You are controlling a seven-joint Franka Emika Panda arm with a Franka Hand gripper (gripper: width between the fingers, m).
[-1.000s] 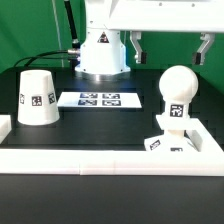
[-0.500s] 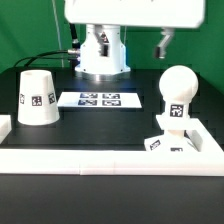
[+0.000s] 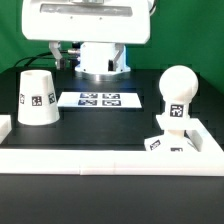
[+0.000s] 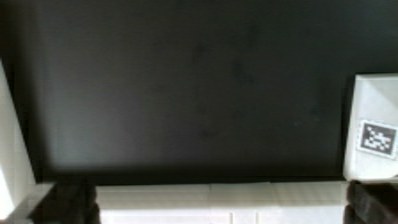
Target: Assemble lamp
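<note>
Arm swung left | gripper state unclear | wrist: possibly base (image 4: 377, 140) only

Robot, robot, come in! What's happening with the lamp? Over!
Pincer out of clear view, state unknown. White round-headed bulb standing in flat square base. White tapered shade sits apart, not fitted. Nothing blocking.

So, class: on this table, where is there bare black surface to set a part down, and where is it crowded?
Free: the black stretch between the shade and the bulb, in front of the marker board, back from the white front ledge. Crowded: the exterior view's right corner, where the bulb stands in the base.
</note>
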